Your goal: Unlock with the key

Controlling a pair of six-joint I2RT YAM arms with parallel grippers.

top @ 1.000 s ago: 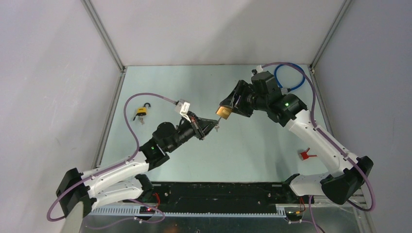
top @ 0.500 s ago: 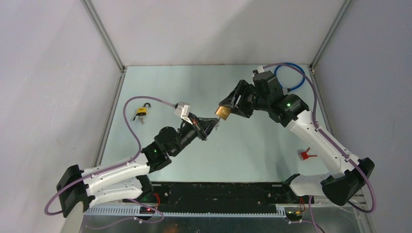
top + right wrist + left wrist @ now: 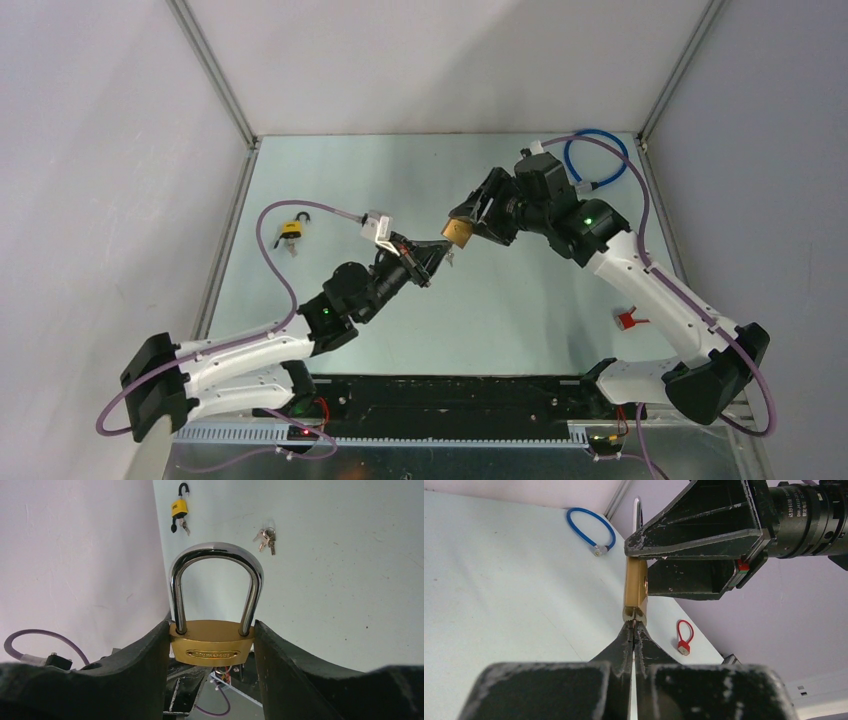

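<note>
A brass padlock (image 3: pixel 459 231) with a closed steel shackle is held above the table in my right gripper (image 3: pixel 468 222), which is shut on the sides of its body (image 3: pixel 212 647). My left gripper (image 3: pixel 438 258) is shut on a small key. In the left wrist view the fingertips (image 3: pixel 629 630) are pressed together right under the padlock's bottom face (image 3: pixel 634 612), and the key's tip (image 3: pixel 634 624) touches the keyhole there. Most of the key is hidden between the fingers. In the right wrist view the shackle (image 3: pixel 216 555) points up and toward the camera.
A small yellow padlock with keys (image 3: pixel 291 232) lies at the far left of the table. A loose bunch of keys (image 3: pixel 265 536) lies on the table. A blue cable loop (image 3: pixel 596 160) lies at the back right and a red one (image 3: pixel 630 319) at the right. Walls enclose the table.
My left arm has barely moved, keeping the key at the padlock's bottom face. My right gripper with the padlock shifted slightly left.
</note>
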